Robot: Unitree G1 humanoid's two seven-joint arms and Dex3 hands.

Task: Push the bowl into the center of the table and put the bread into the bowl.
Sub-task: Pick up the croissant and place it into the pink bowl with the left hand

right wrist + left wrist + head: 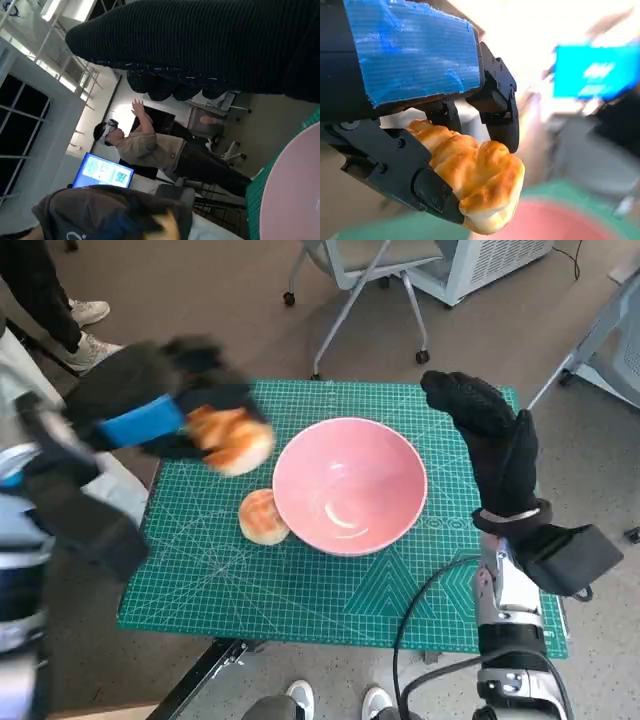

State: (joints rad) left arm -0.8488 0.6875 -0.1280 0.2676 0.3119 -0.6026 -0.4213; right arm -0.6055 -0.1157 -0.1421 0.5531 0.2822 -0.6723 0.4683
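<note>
One bread roll is gripped in the left hand's fingers at centre left of the frame, beside the pink bowl mid-bench, right hand open and empty; releasing early could drop it outside the rim.
</note>
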